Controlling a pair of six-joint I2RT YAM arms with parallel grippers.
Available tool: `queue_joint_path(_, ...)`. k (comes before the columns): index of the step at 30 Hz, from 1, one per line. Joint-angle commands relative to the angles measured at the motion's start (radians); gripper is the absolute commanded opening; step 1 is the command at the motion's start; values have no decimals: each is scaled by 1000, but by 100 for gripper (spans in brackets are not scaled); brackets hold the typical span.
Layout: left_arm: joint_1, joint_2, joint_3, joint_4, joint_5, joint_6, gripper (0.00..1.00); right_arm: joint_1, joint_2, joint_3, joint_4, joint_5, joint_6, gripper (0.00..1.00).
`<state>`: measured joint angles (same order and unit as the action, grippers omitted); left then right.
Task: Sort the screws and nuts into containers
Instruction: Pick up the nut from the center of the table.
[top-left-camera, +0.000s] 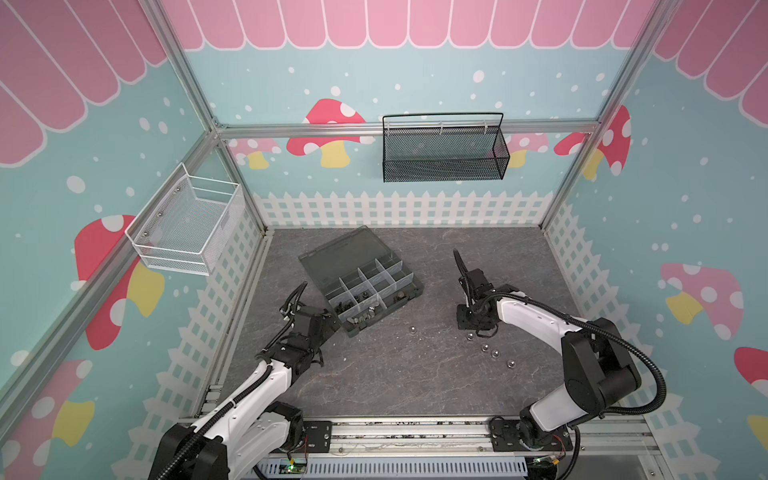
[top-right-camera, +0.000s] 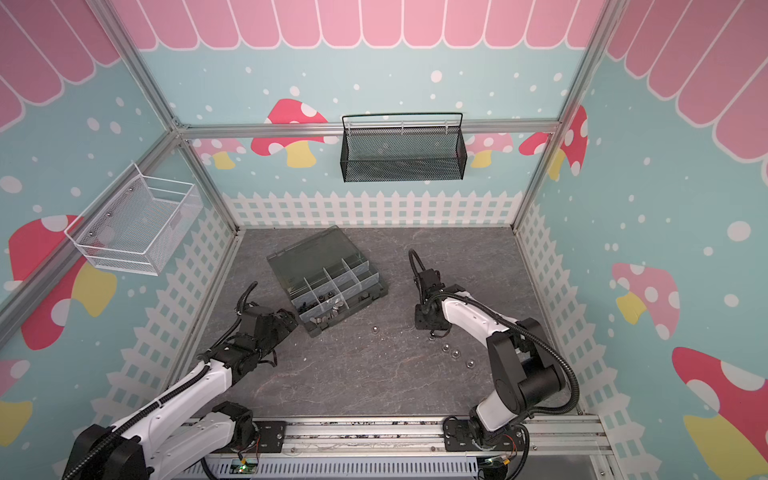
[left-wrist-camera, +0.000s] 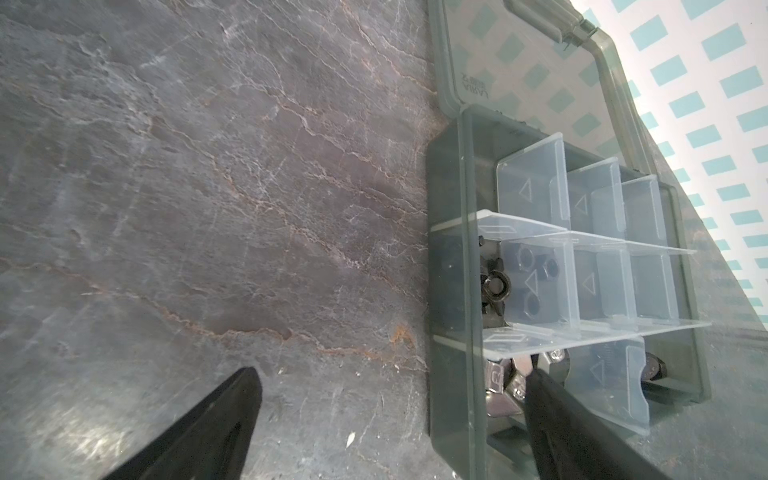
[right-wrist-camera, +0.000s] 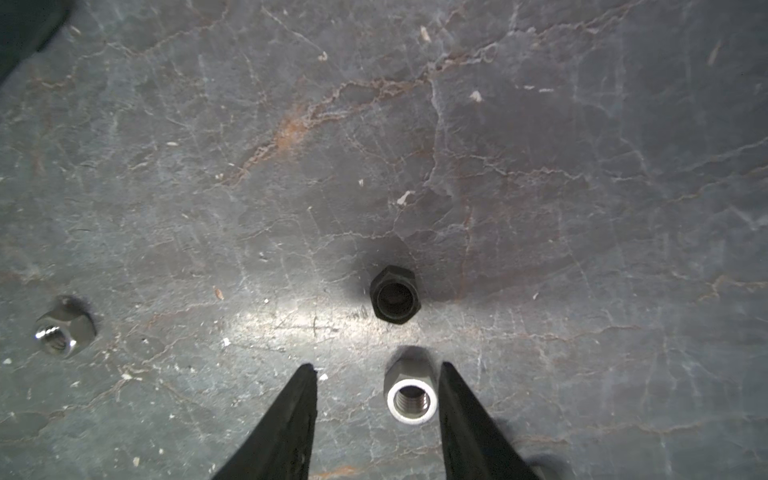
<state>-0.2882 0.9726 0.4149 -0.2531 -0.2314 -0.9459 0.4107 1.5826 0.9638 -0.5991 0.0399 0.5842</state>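
**Right end effector straddled a silver nut; left one waited beside the organizer box**

The dark grey organizer box (top-left-camera: 409, 286) lay on the grey slate-patterned surface (top-left-camera: 395, 374), toward its left and back, its smoky lid (top-left-camera: 340, 253) folded open behind it. Translucent dividers (left-wrist-camera: 536, 187) split the box into compartments. In the left wrist view, one compartment held black hex nuts (left-wrist-camera: 528, 262) and a black ringed piece, and the neighbouring one held shiny silver parts (left-wrist-camera: 498, 378); the rest could not be made out.

The left end effector (left-wrist-camera: 390, 399) stood wide open and held nothing. One of its fingers (left-wrist-camera: 552, 415) hung over the box's near corner and the other was over bare surface beside the box.

The right end effector (right-wrist-camera: 376, 378) pointed down at the surface right of the box. Its jaws were partly open, with a silver nut (right-wrist-camera: 411, 395) standing between them, threaded hole up. The nut sat close against one finger (right-wrist-camera: 461, 407), with a clear gap to the other; it was not gripped. Just ahead of the tips sat a black hex nut (right-wrist-camera: 395, 296), and further to one side another silver nut (right-wrist-camera: 64, 330) lay tilted.

In both top views, more silver domed nuts rested loose on the surface: one (top-left-camera: 413, 330) between box and right arm, and several in a short diagonal line (top-left-camera: 494, 353) near the right end effector (top-left-camera: 473, 330).
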Motion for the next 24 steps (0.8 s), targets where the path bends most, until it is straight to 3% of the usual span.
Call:
queue_joint_path(1, 9, -1, 16, -3, -9, -8, 100, -17, 32, -8, 26, -21, -37, 47)
queue_joint_path(24, 9, 15, 13, -1, -13, -13, 100, -60, 163, 10, 64, -24, -106, 32)
